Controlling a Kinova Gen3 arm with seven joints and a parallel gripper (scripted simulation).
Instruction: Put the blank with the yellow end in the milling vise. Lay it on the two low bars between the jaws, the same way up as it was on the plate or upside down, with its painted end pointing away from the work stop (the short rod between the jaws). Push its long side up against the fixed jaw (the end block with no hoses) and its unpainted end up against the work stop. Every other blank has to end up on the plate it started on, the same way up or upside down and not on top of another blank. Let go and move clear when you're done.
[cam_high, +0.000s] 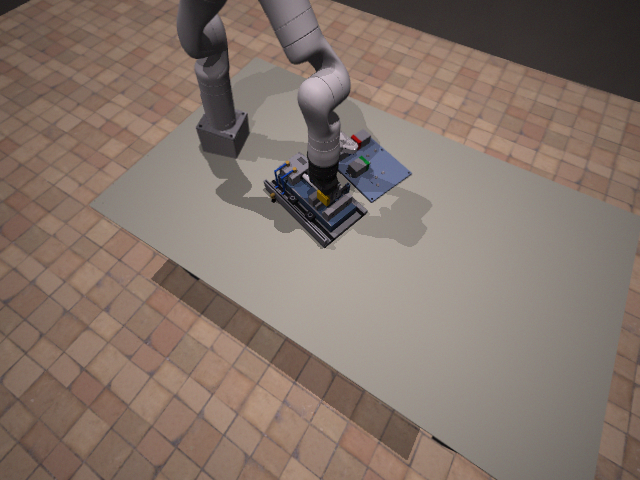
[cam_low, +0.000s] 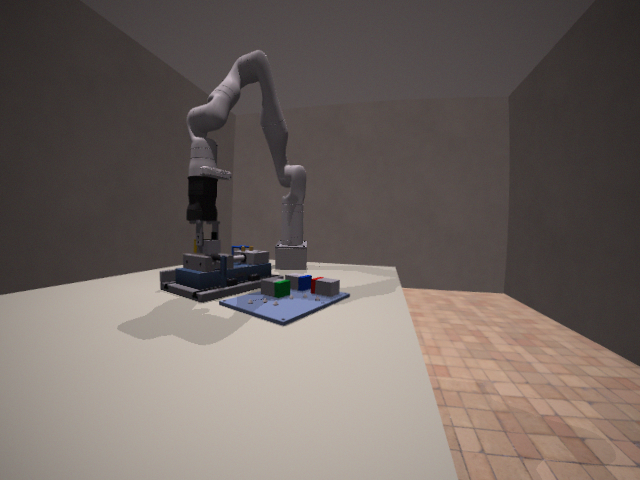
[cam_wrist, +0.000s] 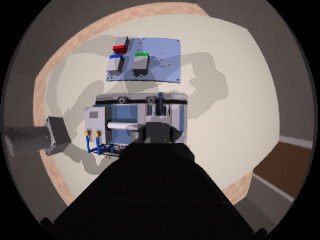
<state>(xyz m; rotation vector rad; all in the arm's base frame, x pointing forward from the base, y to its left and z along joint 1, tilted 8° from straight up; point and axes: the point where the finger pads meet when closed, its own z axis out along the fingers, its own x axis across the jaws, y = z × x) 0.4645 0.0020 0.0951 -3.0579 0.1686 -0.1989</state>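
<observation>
My gripper (cam_high: 325, 193) is shut on the grey blank with the yellow end (cam_high: 323, 196) and holds it just above the milling vise (cam_high: 317, 211), between the jaws. In the exterior view the gripper (cam_low: 205, 235) hangs over the vise (cam_low: 217, 271) with the blank (cam_low: 206, 241) between its fingers, yellow end to the left. The jaw with blue hoses (cam_high: 289, 173) is at the vise's far end, the plain fixed jaw (cam_high: 338, 206) at the near end. In the wrist view the gripper body hides the blank; the vise (cam_wrist: 135, 120) lies below.
A blue plate (cam_high: 374, 173) beside the vise holds the blanks with green end (cam_high: 357, 166), red end (cam_high: 359, 138) and blue end (cam_low: 300, 281). The robot base (cam_high: 222, 131) stands behind the vise on the grey mat.
</observation>
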